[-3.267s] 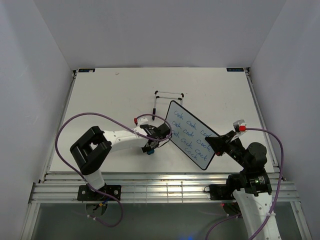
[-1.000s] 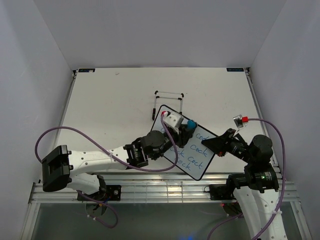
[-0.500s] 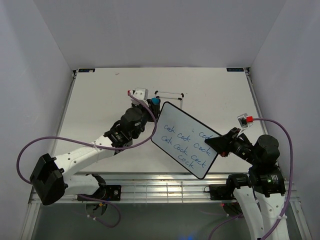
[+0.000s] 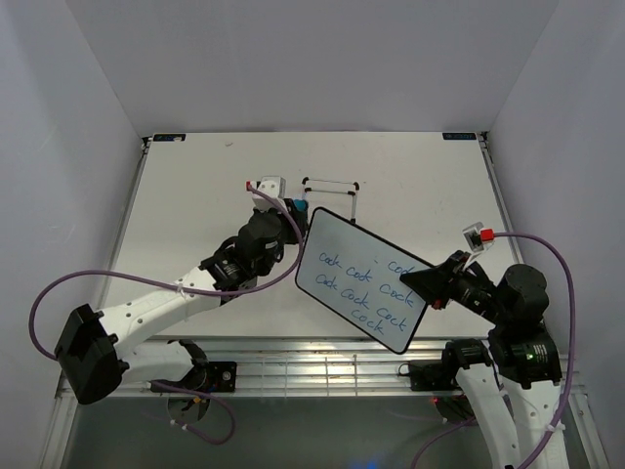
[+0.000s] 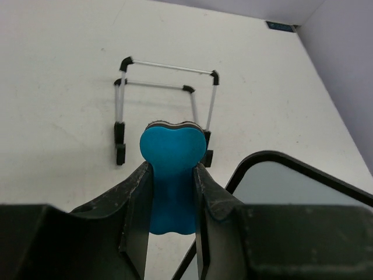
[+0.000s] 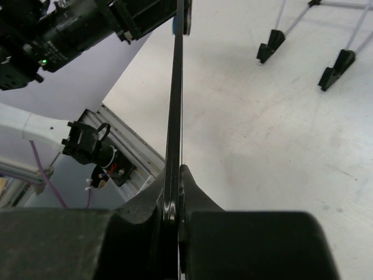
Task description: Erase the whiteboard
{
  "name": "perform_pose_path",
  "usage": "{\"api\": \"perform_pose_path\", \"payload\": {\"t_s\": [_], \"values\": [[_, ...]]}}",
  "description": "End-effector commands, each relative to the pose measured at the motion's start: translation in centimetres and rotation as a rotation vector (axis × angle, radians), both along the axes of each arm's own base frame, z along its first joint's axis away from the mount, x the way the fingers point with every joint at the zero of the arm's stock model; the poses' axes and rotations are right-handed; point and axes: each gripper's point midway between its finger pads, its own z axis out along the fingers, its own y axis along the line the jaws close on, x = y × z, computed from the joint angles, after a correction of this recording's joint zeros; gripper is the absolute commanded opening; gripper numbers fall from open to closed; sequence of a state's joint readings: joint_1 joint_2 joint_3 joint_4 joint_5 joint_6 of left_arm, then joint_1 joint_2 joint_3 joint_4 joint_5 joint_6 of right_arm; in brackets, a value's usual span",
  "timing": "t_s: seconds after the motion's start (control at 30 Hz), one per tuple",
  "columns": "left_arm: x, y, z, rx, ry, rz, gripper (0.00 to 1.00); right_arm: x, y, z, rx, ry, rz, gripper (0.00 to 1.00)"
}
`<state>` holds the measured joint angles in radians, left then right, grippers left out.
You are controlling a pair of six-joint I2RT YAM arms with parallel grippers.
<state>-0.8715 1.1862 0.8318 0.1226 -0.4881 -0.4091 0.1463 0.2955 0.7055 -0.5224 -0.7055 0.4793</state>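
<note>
The whiteboard (image 4: 359, 277) hangs tilted above the near-middle of the table, its long axis running from far left to near right. Rows of blue handwriting cover its middle and near part, and the far strip is white. The right gripper (image 4: 418, 284) is clamped on the board's right-hand edge; in the right wrist view the rim (image 6: 175, 111) runs edge-on between the pressed-together fingers. Just off the board's far-left corner, the left gripper (image 4: 293, 211) pinches a blue bone-shaped eraser (image 5: 172, 156) between its fingers. The eraser sits beside the black rim, short of the wire stand (image 4: 330, 188) that stands just beyond on the table. The matte white tabletop (image 4: 195, 186) shows its widest stretches at the far left and far right. Pale walls close the left, far and right edges, and a metal rail (image 4: 293, 366) runs along the near edge.
</note>
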Motion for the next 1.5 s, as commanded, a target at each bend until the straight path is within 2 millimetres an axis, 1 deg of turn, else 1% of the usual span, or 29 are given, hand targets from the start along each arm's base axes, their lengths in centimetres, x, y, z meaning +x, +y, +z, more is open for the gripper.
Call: {"api": "perform_pose_path", "payload": {"t_s": [0.0,0.03,0.07,0.1,0.17,0.2,0.23,0.27,0.3,0.33,0.37,0.4,0.43,0.47,0.53,0.57,0.63,0.67,0.73,0.77,0.83,0.87,0.97,1.07,1.13,1.23,1.4,1.43,1.47], "values": [[-0.2,3.7,-0.2,-0.031,0.103,0.236,0.12,1.6,-2.1,2.6,-0.063,-0.132,-0.160,0.08],[-0.5,4.8,-1.1,0.012,0.134,0.277,0.11,2.2,-2.7,2.3,-0.087,-0.134,-0.204,0.08],[-0.4,5.4,-0.3,-0.010,0.125,0.313,0.11,2.3,-2.9,2.0,-0.095,-0.127,-0.214,0.08],[-0.6,5.3,-0.2,-0.006,0.123,0.296,0.12,2.3,-2.8,1.8,-0.095,-0.128,-0.206,0.08],[-1.0,4.6,1.1,-0.059,0.099,0.232,0.12,2.4,-2.4,1.0,-0.081,-0.106,-0.185,0.08],[-1.3,4.3,0.8,-0.066,0.101,0.206,0.12,2.5,-2.3,0.8,-0.074,-0.098,-0.181,0.08],[-1.4,3.7,1.7,-0.103,0.077,0.172,0.12,2.6,-2.1,0.9,-0.064,-0.109,-0.175,0.08],[-2.0,2.5,2.1,-0.130,0.069,0.090,0.12,2.5,-2.0,0.8,-0.048,-0.104,-0.169,0.08],[-2.8,2.1,1.3,-0.118,0.056,0.033,0.13,2.3,-1.4,0.3,-0.032,-0.092,-0.126,0.08],[-3.0,0.8,3.3,-0.193,-0.019,-0.034,0.13,2.3,-0.9,1.0,-0.007,-0.130,-0.100,0.08],[-4.5,-1.2,3.1,-0.207,-0.020,-0.157,0.14,2.1,-0.5,1.3,0.028,-0.121,-0.074,0.08],[-5.1,-2.1,2.2,-0.198,-0.021,-0.205,0.13,1.8,0.0,0.8,0.044,-0.108,-0.039,0.08],[-5.5,-3.1,2.7,-0.201,-0.060,-0.249,0.13,1.9,0.1,0.9,0.058,-0.105,-0.034,0.08],[-6.9,-4.7,2.6,-0.191,-0.072,-0.312,0.14,2.0,0.2,1.2,0.070,-0.114,-0.031,0.08],[-7.8,-6.8,1.9,-0.150,-0.105,-0.369,0.13,2.1,0.3,1.1,0.095,-0.096,-0.032,0.08],[-9.2,-8.2,1.7,-0.145,-0.111,-0.415,0.13,2.1,0.3,1.4,0.107,-0.106,-0.034,0.08],[-9.6,-9.7,0.9,-0.126,-0.114,-0.429,0.14,2.0,0.5,1.4,0.132,-0.089,-0.032,0.08],[-10.5,-10.6,0.5,-0.114,-0.115,-0.455,0.13,1.9,0.5,1.5,0.138,-0.091,-0.025,0.08],[-10.9,-11.6,0.2,-0.099,-0.118,-0.464,0.13,1.7,0.8,1.5,0.150,-0.083,-0.002,0.08],[-11.5,-12.8,0.0,-0.084,-0.120,-0.482,0.13,1.6,0.9,1.4,0.153,-0.074,0.008,0.08],[-12.1,-13.8,0.0,-0.073,-0.125,-0.497,0.13,1.2,1.2,1.6,0.163,-0.077,0.038,0.08],[-12.9,-15.0,0.1,-0.059,-0.132,-0.514,0.13,1.1,1.3,1.6,0.164,-0.076,0.045,0.08],[-14.4,-16.8,0.5,-0.033,-0.155,-0.520,0.14,0.7,1.4,1.7,0.162,-0.091,0.066,0.08],[-15.3,-17.9,0.6,-0.004,-0.170,-0.518,0.14,0.4,1.5,1.6,0.161,-0.091,0.082,0.08],[-15.3,-18.6,0.7,0.006,-0.168,-0.518,0.14,0.3,1.5,1.6,0.161,-0.089,0.088,0.08],[-14.4,-18.6,0.3,0.037,-0.158,-0.459,0.14,0.1,1.5,1.9,0.162,-0.099,0.092,0.08],[-11.1,-16.6,-0.5,0.095,-0.119,-0.315,0.13,-0.9,1.6,2.8,0.152,-0.114,0.114,0.08],[-10.7,-16.2,-0.1,0.078,-0.114,-0.309,0.14,-1.0,1.6,3.1,0.150,-0.122,0.119,0.08],[-9.7,-15.6,-0.1,0.068,-0.106,-0.289,0.14,-1.2,1.6,3.1,0.149,-0.122,0.122,0.08]]}}
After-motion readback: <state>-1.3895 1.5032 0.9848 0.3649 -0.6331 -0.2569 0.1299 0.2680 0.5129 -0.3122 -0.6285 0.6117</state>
